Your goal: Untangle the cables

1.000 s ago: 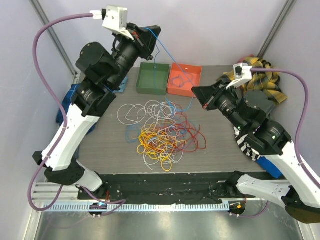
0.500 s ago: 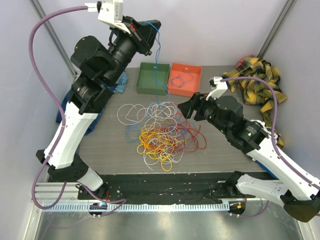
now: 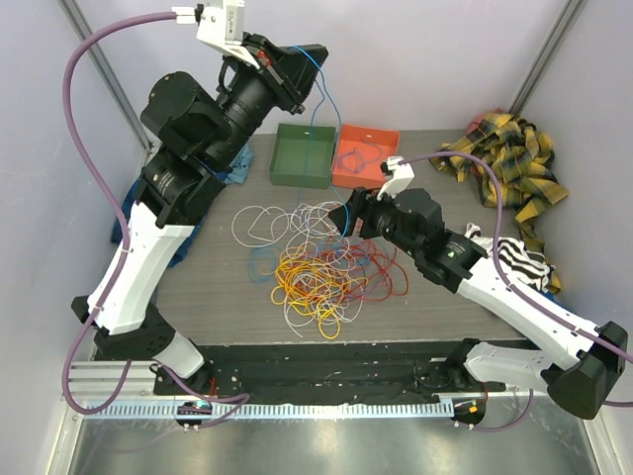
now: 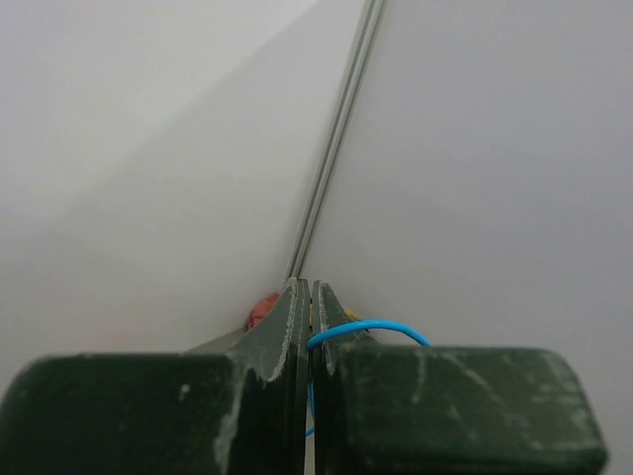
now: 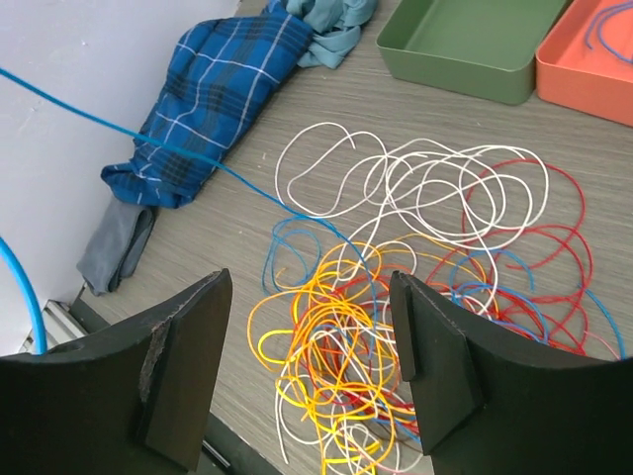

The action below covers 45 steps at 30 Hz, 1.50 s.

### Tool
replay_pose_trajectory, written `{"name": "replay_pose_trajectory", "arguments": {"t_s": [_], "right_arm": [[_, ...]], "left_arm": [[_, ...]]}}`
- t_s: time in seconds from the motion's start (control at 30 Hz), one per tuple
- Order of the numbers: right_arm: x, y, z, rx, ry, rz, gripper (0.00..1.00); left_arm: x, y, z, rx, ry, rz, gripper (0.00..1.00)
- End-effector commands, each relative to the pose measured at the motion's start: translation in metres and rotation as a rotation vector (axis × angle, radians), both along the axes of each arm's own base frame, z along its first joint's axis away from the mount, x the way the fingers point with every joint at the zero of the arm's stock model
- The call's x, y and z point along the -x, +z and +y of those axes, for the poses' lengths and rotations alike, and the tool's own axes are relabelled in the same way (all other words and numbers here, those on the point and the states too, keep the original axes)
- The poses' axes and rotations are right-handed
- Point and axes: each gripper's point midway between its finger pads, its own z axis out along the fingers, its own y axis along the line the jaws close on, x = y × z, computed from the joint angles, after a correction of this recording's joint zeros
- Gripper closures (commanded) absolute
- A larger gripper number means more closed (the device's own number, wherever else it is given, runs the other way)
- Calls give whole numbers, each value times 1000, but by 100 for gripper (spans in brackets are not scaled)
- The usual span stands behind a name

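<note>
- Cables (image 3: 321, 267) sit mostly in one tangled heap mid-table; little looks sorted.
- Left gripper (image 4: 309, 297), raised high, is clamped on a blue cable (image 4: 374, 322) running to the heap.
- Right gripper (image 5: 307, 371) hangs wide open over the heap, empty.
- One loop (image 3: 358, 156) lies in the orange tray (image 3: 384, 142).

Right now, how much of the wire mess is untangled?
Just started. One blue loop lies in the orange tray. The left tool is shut on a blue cable, lifted high. The right tool hangs open over the pile; yellow, red and white cables there are tangled.
</note>
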Motion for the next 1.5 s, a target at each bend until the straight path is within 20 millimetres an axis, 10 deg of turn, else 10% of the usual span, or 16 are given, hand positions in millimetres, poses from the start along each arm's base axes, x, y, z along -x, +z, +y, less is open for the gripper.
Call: {"name": "replay_pose_trajectory", "arguments": {"t_s": [0.0,0.23,0.5,0.83,1.0,1.17,1.3,1.47], "right_arm": [[-3,48,6,-133,8,-137,27],[-4,38,12,-118,38,-141,25],[-28,-38,47,-30,86,-45,21],[-81,-97,33,165,-153,6,26],[-93,-84,-10,228,-361,-32,25],[-116,-15,-58,238,-505,-117,23],[-116,19,-61,226,-495,-144,23],[-93,13,-56,176,-403,-105,23]], "left_arm": [[10,-1,-4,1,-41,-1,100],[9,-12,-15,-4,-75,29,100],[21,-4,-20,17,-115,19,100],[38,-6,-13,12,-138,23,100],[46,-3,2,14,-117,6,100],[51,-5,14,26,-94,-10,100],[55,-7,20,36,-83,-16,100],[49,-19,16,14,-71,5,100]]}}
